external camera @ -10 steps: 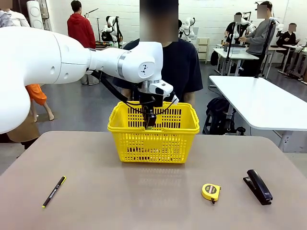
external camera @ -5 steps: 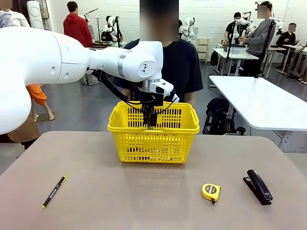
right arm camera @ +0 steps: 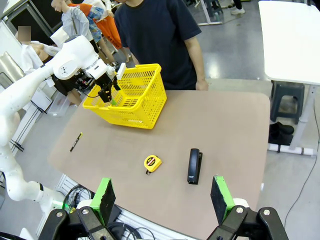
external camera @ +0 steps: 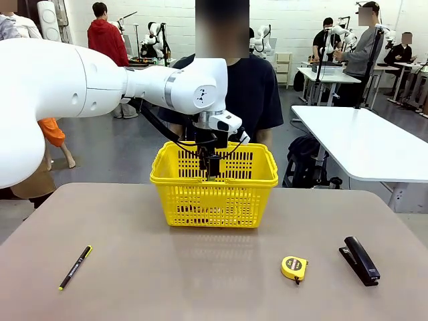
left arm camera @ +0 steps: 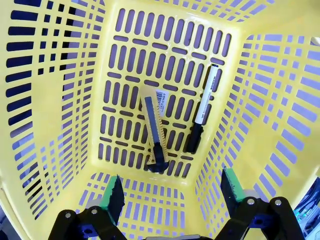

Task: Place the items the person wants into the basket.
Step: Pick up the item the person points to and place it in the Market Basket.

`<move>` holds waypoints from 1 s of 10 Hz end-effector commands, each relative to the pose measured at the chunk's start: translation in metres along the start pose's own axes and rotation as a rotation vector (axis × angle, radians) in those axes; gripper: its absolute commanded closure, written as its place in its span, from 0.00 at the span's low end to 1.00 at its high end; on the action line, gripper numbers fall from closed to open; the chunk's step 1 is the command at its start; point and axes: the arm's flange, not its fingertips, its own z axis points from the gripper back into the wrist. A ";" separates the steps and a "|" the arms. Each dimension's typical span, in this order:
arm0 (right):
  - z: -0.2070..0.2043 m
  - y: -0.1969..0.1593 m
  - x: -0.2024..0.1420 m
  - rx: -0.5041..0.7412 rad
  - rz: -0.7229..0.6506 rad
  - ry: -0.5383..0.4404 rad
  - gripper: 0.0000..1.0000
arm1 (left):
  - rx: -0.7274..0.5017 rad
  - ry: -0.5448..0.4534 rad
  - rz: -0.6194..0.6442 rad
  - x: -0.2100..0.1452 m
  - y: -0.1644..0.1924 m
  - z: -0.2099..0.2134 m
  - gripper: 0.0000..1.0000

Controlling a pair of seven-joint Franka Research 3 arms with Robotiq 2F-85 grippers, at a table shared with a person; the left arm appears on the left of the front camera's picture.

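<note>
Two items lie on the floor of the yellow basket [left arm camera: 65,100] beyond the left gripper [left arm camera: 171,181], whose jaws stand wide apart and empty: the utility knife [left arm camera: 154,135] at 12 o'clock, the white marker [left arm camera: 202,112] at 1 o'clock beside it. The right gripper [right arm camera: 161,186], also spread and empty, hangs high over the table [right arm camera: 225,125], with the black stapler [right arm camera: 194,165] at its 1 o'clock and the basket farther off at 11.

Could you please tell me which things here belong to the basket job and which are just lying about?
Job: yellow basket; utility knife and white marker inside it; black stapler on the table.
Lying about: black pen; yellow tape measure.
</note>
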 end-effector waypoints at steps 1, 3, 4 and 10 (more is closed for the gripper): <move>0.000 0.000 -0.001 0.005 0.003 -0.003 0.00 | -0.013 0.002 0.027 0.009 0.003 0.007 0.00; 0.000 0.000 -0.001 0.005 0.003 -0.003 0.00 | -0.022 0.003 0.073 -0.008 -0.001 0.034 0.00; 0.000 0.000 -0.001 0.005 0.003 -0.003 0.00 | 0.021 -0.029 0.105 -0.032 -0.015 0.062 0.00; 0.000 0.000 -0.001 0.005 0.003 -0.003 0.00 | 0.104 -0.210 0.380 -0.240 -0.100 0.118 0.00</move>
